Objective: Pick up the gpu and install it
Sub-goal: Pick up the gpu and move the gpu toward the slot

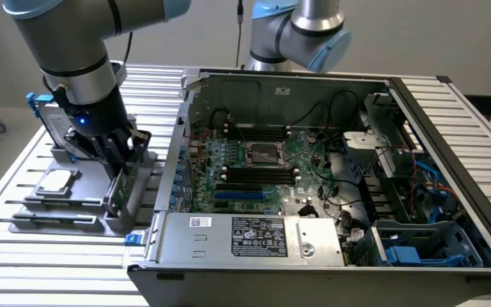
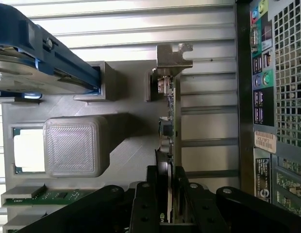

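Note:
The gpu point(image 1: 123, 187) stands on edge in a slot of the grey holder point(image 1: 75, 225), at the exterior view's left, beside the open computer case point(image 1: 450, 121). My gripper point(image 1: 117, 165) has come down over the card from above. In the wrist view the gpu point(image 2: 171, 109) runs away from me as a thin green edge, with its silver bracket point(image 2: 173, 57) at the far end. My gripper point(image 2: 169, 194) has a black finger on each face of the card, pressed against it. The card still sits in the holder.
The holder also carries a silver hard drive with blue rails point(image 1: 45, 115), a square processor chip point(image 1: 55, 182) and a memory stick point(image 1: 54, 220). The motherboard point(image 1: 258, 169) lies exposed inside the case. A second arm point(image 1: 301, 32) stands behind the case.

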You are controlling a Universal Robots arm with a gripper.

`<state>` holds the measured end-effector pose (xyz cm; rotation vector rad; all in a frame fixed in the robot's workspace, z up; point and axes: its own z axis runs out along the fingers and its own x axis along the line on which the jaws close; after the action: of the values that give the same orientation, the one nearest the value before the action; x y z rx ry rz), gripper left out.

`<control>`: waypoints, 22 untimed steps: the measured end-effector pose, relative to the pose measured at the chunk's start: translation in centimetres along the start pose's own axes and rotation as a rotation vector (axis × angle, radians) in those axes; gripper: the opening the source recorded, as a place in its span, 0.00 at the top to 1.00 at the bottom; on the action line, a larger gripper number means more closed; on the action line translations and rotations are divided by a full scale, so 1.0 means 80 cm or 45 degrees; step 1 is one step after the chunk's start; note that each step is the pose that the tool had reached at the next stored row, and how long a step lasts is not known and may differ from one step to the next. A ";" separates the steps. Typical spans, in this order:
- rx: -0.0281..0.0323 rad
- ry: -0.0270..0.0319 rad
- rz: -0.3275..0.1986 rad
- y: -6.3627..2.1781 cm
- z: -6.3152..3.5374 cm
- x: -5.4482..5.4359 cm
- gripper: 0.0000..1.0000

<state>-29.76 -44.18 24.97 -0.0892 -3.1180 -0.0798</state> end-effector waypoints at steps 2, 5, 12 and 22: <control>-0.0035 0.0006 0.000 0.000 -0.008 0.000 0.74; -0.0056 0.0004 0.000 0.001 -0.023 0.001 0.74; -0.0067 0.0007 0.000 0.003 -0.062 0.002 0.74; -0.0067 0.0020 0.000 0.006 -0.119 -0.003 0.74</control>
<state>-29.29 -44.18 34.52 -0.0887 -3.1164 -0.0880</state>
